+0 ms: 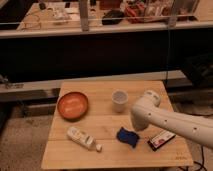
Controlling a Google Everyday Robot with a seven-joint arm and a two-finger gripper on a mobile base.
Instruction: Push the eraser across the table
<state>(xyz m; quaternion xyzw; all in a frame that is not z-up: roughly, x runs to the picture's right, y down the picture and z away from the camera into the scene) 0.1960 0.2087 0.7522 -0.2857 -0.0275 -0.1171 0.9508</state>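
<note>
The eraser (161, 139) lies flat near the table's (107, 150) front right corner, black-rimmed with a white and red face. My white arm reaches in from the right. Its gripper (138, 125) end points down just above and behind the blue wavy-edged piece (128, 136), a short way left of the eraser and not touching it. The arm's own bulk hides the tips.
A white cup (119, 100) stands behind the arm's end. An orange bowl (73, 105) sits at the back left. A white bottle (82, 138) lies on its side at the front left. A dark counter runs behind the table.
</note>
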